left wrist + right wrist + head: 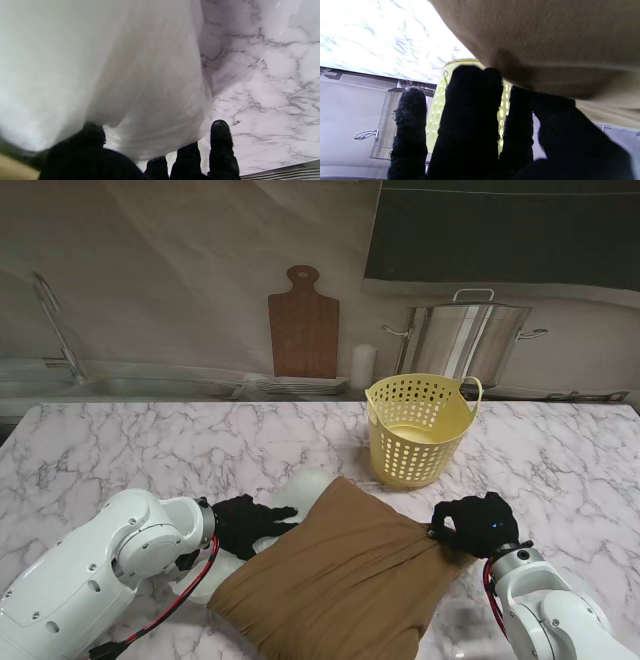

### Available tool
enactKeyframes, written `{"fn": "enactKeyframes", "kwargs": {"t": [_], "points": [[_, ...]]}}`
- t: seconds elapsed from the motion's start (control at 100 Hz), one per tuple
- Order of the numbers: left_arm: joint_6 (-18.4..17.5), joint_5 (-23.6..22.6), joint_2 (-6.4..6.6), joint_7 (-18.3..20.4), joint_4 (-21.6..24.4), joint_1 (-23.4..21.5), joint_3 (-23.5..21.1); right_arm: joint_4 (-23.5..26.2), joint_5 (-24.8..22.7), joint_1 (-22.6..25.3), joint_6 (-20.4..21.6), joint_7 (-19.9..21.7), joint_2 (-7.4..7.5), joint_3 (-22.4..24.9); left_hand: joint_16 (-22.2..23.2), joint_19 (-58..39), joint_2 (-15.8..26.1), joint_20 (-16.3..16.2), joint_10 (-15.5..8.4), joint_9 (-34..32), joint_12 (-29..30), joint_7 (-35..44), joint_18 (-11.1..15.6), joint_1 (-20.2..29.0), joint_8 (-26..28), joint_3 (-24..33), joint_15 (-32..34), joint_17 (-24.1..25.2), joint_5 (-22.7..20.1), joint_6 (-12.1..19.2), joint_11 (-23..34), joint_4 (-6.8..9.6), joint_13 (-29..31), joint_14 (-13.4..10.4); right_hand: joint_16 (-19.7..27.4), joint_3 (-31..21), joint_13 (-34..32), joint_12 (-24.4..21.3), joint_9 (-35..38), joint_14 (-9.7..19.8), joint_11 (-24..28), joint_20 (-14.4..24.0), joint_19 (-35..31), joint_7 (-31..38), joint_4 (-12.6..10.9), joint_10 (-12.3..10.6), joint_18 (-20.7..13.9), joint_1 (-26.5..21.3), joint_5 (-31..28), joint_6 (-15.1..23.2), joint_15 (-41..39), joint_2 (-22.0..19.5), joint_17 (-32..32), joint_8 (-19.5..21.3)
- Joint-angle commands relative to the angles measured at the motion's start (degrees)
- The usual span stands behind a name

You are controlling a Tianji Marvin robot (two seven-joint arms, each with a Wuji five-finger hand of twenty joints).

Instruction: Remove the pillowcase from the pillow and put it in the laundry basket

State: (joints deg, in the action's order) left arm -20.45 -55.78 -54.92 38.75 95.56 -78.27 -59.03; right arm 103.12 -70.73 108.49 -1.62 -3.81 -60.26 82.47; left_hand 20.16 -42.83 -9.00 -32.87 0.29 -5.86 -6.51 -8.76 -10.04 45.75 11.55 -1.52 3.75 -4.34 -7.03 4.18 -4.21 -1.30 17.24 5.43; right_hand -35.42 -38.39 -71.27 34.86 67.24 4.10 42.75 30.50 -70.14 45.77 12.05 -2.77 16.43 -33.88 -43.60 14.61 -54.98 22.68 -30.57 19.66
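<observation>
A brown pillowcase (345, 580) covers most of a white pillow (300, 490), which sticks out of it at the left, on the marble table (150, 450). My left hand (245, 523) is open against that bare white end. In the left wrist view the pillow (100, 62) fills the picture, with thumb and fingers (221, 140) open against it. My right hand (480, 525) pinches the pillowcase's right corner. The brown cloth (545, 37) bunches over its fingers (470, 105) in the right wrist view. The yellow laundry basket (405, 455) stands just beyond the pillow, empty, and shows behind the right hand's fingers (437, 110).
A large steel pot (465, 340) stands behind the basket. A wooden cutting board (303, 325) leans on the back wall beside a white cylinder (363, 365). A sink with a tap (55, 325) is at the far left.
</observation>
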Motion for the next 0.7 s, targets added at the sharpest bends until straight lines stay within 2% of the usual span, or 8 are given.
{"fn": "enactKeyframes", "kwargs": {"t": [0.0, 0.16, 0.23, 0.3, 0.4, 0.55, 0.66, 0.69], "points": [[0.2, -0.6, 0.97, 1.3, -2.7, -0.6, 0.9, 2.2, -0.5, 0.3, 1.0, 1.7, -0.09, 0.8, 1.2, 13.2, -3.1, -0.5, 4.6, -2.0, -1.4, 8.6, -0.4, 1.4, 2.1, 0.4, 3.9, 0.2, -5.5, -6.6, 4.2, 0.63, 2.4, 2.2, 1.0, 0.5, 4.0, -1.9, -5.4, -1.2, -4.7, -1.0, 2.2, 4.1, -3.3, 1.4, 1.8, -1.5, 2.5, -2.2, 6.9, 1.4, 3.0, 0.0], [0.1, -0.7, 0.56, -1.8, -3.2, -0.1, 1.7, 4.9, 1.6, -2.3, 4.8, 0.6, -0.33, -0.4, 1.2, 13.0, -3.0, -0.7, 4.6, -2.2, -1.5, 8.6, -0.5, 1.7, 2.1, 0.5, 4.0, 0.2, -5.5, -6.7, 4.3, 0.60, 2.6, 2.2, 6.7, 5.8, 23.8, -8.0, -27.0, -5.5, -15.4, -2.1, 8.8, -5.4, -6.2, 5.5, 2.0, 6.0, 1.0, -4.9, 30.7, -1.9, 11.8, 7.2], [-0.1, -0.5, 0.41, -2.9, -3.3, -0.2, 1.7, 4.9, 2.2, -4.6, 6.8, 0.9, -0.23, -1.8, 1.3, 12.9, -3.0, -0.7, 4.7, -2.2, -1.5, 8.5, -0.5, 2.0, 2.0, 0.5, 4.1, 0.2, -5.4, -6.6, 4.3, 0.62, 2.5, 2.1, 9.6, 5.7, 27.5, -11.6, -31.7, -6.3, -16.8, -2.0, 10.0, -10.5, -8.2, 5.8, 2.0, 8.2, 1.4, -6.9, 34.7, -2.5, 13.2, 11.8], [-0.5, -0.6, 0.19, -4.6, -3.3, -0.7, 1.3, 4.7, 3.3, -6.9, 8.0, 2.3, -0.11, -3.5, 1.3, 12.7, -2.9, -0.8, 4.8, -2.4, -1.6, 8.5, -0.6, 2.4, 2.0, 0.6, 4.2, 0.0, -5.3, -6.7, 4.5, 0.63, 2.9, 2.1, 10.1, 6.1, 27.4, -12.7, -33.3, -6.7, -17.3, -1.8, 9.8, -15.3, -8.9, 5.4, 1.9, 8.9, 7.0, -9.6, 35.2, -2.6, 12.9, 12.3], [-1.1, -1.6, -0.09, -6.2, -2.2, -1.9, -0.3, 4.3, 4.2, -10.2, 9.1, 6.0, 0.22, -5.7, 1.4, 12.3, -2.8, -0.8, 5.2, -2.9, -1.7, 8.4, -0.7, 3.0, 1.9, 0.7, 4.4, -0.2, -5.0, -6.9, 4.6, 0.64, 3.3, 2.1, 9.1, 6.8, 24.6, -13.6, -31.9, -6.5, -16.5, -1.1, 9.5, -28.6, -9.1, 4.0, 2.4, 9.4, 20.9, -11.5, 34.3, -1.6, 12.2, 7.9], [-2.4, -2.8, -0.27, -6.6, 0.6, -3.8, -3.1, 4.1, 3.6, -14.6, 9.6, 15.3, 1.10, -8.1, 1.4, 12.1, -2.4, -0.8, 5.1, -3.4, -1.8, 8.5, -0.7, 3.4, 1.9, 0.6, 4.4, 0.0, -5.2, -6.9, 4.8, 0.60, 3.5, 2.1, 1.9, 4.5, 18.6, -7.3, -29.5, -4.3, -9.5, 1.1, 8.0, -41.8, -10.1, 1.5, 2.0, 7.0, 32.6, -9.1, 25.3, 1.4, 9.5, 2.1], [-2.8, -3.1, -0.24, -6.2, 1.2, -4.3, -3.7, 2.4, 2.3, -18.2, 9.8, 19.4, 1.63, -10.7, 1.5, 11.8, -2.4, -0.8, 5.3, -4.6, -2.0, 8.7, -0.8, 3.5, 1.9, 0.5, 4.6, -0.4, -5.9, -6.8, 5.2, 0.59, 4.2, 2.1, -4.7, -7.4, 15.7, 2.0, -27.7, -1.4, 0.2, 2.4, 5.6, -46.0, -12.2, -0.4, 0.7, 2.9, 34.3, -8.6, 12.6, 3.6, 6.7, 3.4], [-2.6, -3.0, -0.18, -5.7, 1.2, -4.3, -3.7, 2.2, 1.9, -19.0, 9.8, 20.9, 1.78, -11.4, 1.6, 11.6, -2.4, -0.9, 5.4, -6.4, -2.2, 9.1, -1.0, 3.5, 2.1, 0.4, 4.9, -0.6, -6.8, -6.8, 5.8, 0.58, 4.9, 2.1, -5.3, -12.0, 14.8, 6.6, -25.9, -0.6, 2.1, 2.3, 5.1, -46.3, -10.2, -0.9, 0.7, 2.2, 34.3, -8.4, 9.5, 6.2, 6.0, 3.9]]}}
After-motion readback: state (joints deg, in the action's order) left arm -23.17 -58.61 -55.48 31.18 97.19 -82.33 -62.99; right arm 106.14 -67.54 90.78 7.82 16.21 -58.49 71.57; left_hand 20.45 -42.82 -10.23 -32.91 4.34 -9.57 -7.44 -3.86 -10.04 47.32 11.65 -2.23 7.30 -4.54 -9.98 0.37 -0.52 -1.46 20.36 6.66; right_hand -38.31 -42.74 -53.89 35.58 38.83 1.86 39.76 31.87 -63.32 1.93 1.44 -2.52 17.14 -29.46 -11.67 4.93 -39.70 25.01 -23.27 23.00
